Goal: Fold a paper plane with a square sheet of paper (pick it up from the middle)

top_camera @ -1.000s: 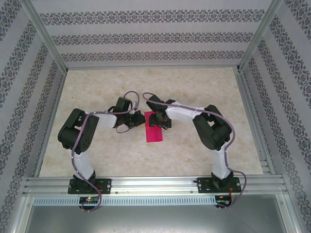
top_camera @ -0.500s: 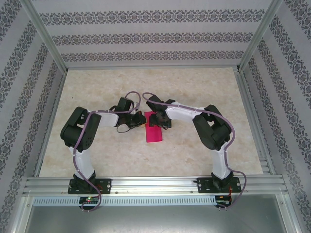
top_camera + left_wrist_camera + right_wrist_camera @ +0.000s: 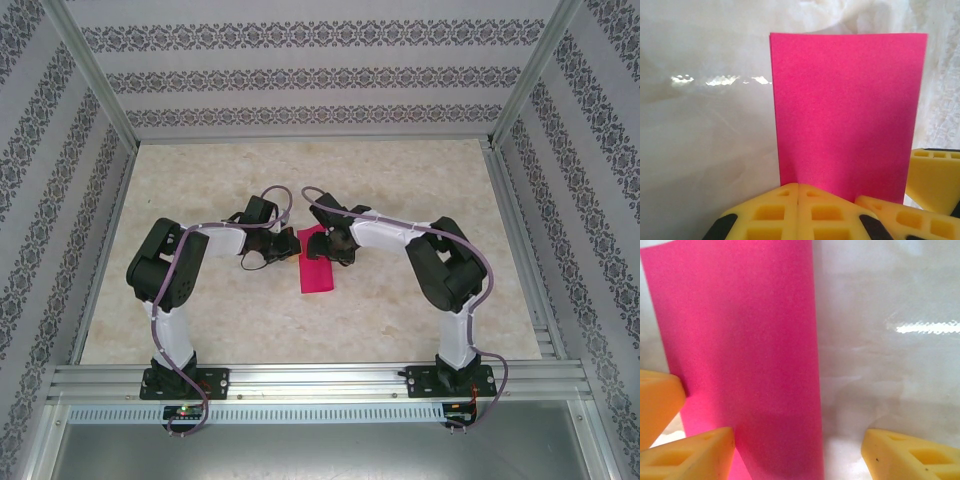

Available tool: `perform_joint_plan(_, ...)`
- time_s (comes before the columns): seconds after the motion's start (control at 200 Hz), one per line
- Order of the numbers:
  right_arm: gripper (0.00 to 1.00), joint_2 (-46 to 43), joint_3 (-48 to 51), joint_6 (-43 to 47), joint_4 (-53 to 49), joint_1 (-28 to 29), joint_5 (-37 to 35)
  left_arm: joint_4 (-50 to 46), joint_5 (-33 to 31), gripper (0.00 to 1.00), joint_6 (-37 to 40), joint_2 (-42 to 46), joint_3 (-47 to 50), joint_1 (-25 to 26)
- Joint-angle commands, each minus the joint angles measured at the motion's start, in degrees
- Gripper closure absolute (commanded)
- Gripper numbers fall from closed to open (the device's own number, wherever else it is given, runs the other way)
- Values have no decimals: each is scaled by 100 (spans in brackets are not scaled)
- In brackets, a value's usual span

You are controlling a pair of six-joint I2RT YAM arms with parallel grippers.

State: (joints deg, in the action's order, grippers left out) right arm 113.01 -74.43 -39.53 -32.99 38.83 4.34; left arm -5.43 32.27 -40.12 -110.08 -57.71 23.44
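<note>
Robot lab test cell, not a home: marble-look tabletop (image 3: 420,190) boxed in by patterned wallpaper panels (image 3: 300,75) left, right and far; aluminium extrusion frame (image 3: 300,378) along the near edge, with left arm (image 3: 170,290) and right arm (image 3: 455,290) bolted on.

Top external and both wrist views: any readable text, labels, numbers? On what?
None readable in any view.
The pink paper is plain, with no print.
The yellow finger pads carry no marks.
The walls bear an ornamental pattern, not lettering.
</note>
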Motion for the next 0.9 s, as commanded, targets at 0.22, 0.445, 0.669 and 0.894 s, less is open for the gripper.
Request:
perform_joint_plan(0.22, 29, -1193, 550, 119, 434, -244, 551, -825, -620, 100, 309, -424, -63, 72)
perform_joint_plan(0.445, 55, -1405, 584, 231, 876, -236, 1006, -887, -622, 100, 269, -496, -93, 75)
perform_joint_plan(0.669, 79, -684, 271, 77, 1130, -76, 1622, -942, -647, 100, 227, -531, -126, 95)
perform_joint_plan(0.894, 81, -276, 164, 155, 914, -87, 1636, -1009, -654, 100, 205, -590, -162, 113)
